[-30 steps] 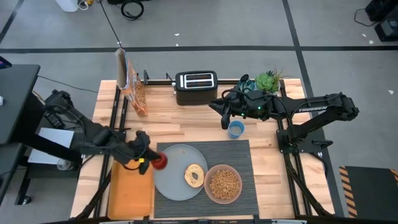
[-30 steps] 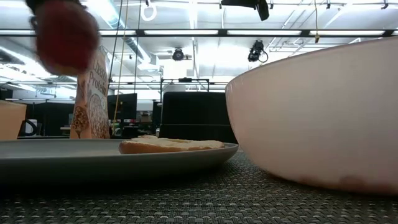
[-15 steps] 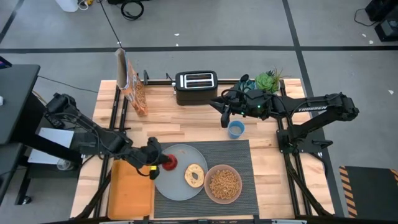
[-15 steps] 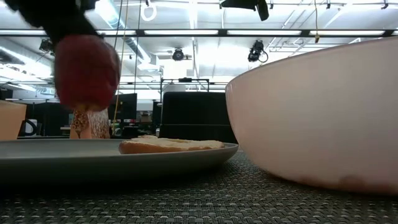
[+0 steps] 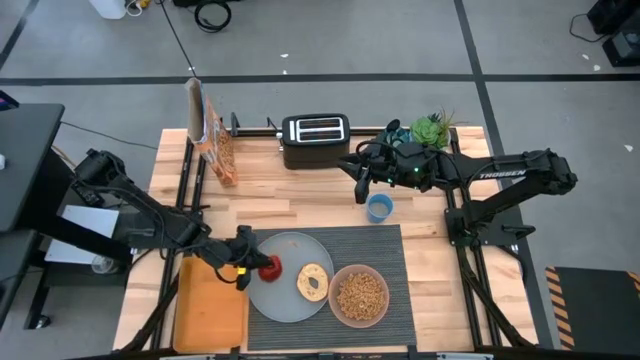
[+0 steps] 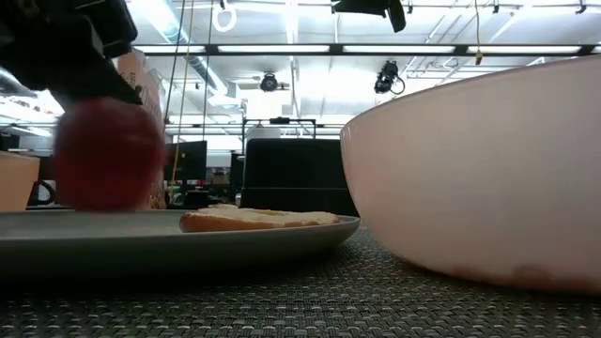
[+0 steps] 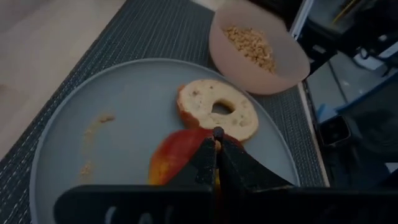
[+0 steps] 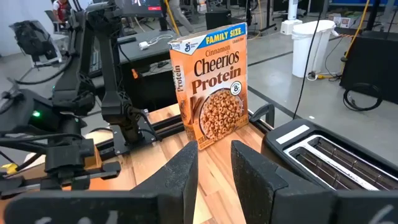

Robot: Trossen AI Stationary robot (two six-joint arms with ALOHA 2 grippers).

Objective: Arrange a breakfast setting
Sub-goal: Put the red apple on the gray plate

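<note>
left arm has carried the red apple [image 5: 270,266] in from the plate's left edge over the tray side to a spot on the large plate [image 5: 272,296], just left of the bagel [image 5: 313,281]; most of that travel came early, only a small shift toward the bagel since the middle picture; left gripper [image 5: 254,264] still clamped on the apple, fingers closed tight; low view: apple [image 6: 108,161] has dropped from up near the top left corner to sitting at plate level, its underside now meeting the plate [image 6: 169,230] surface; it now covers the lower part of the cereal box behind it; left arm's elbow swung further in over the table's left edge.
</note>
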